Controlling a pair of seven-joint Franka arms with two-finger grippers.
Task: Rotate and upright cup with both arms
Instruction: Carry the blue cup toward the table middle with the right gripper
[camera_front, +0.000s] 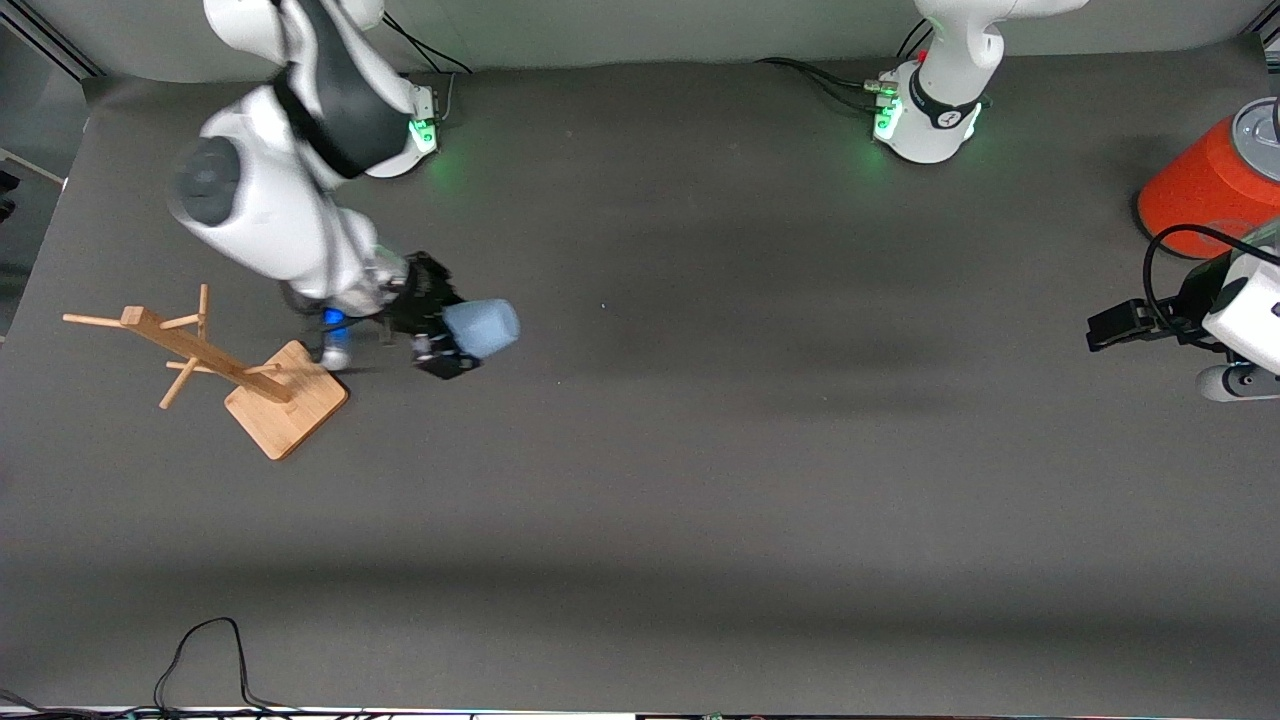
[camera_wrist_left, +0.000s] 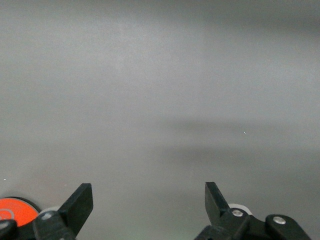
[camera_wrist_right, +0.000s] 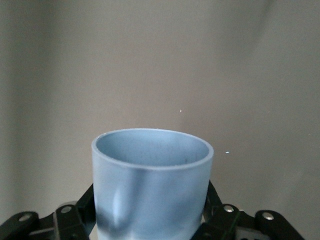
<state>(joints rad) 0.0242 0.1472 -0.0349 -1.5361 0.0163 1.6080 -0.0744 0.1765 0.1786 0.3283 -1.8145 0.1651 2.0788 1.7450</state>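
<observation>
With the table (camera_front: 700, 480) read as a clock face in the front view, 12 o'clock lies at the robots' bases and 6 o'clock at the front camera's edge.

1. Cable (camera_front: 205, 650): a black loop lies on the table at about 7 o'clock, at the near edge.

2. Rack (camera_front: 285, 400): a wooden peg stand sits at about 9 o'clock, toward the right arm's end. Its square base rests flat on the table.

3. Right gripper (camera_front: 452, 338): it is over the table at about 9 o'clock, just beside the rack's base and on its 3 o'clock side. The fingers (camera_wrist_right: 82, 210) are clamped on the cup, one on each side of its wall near the closed end.

4. Cup (camera_front: 482, 327): the light-blue cup is held in the right gripper, lying roughly on its side. The open mouth points away from the gripper, toward 3 o'clock. The right wrist view shows the cup (camera_wrist_right: 150, 185) with its rim at the end away from the fingers and the inside bare.

5. Left gripper (camera_front: 1112, 328): it is over the table at about 3 o'clock, at the left arm's end, well apart from the cup. The left arm waits here. In the left wrist view the gripper (camera_wrist_left: 149, 192) has its fingers (camera_wrist_left: 80, 200) spread wide apart with nothing between them.

6. Can (camera_front: 1205, 190): an orange can with a grey top stands at about 2 o'clock, farther from the front camera than the left gripper. A part of the can (camera_wrist_left: 15, 210) shows in the left wrist view.
</observation>
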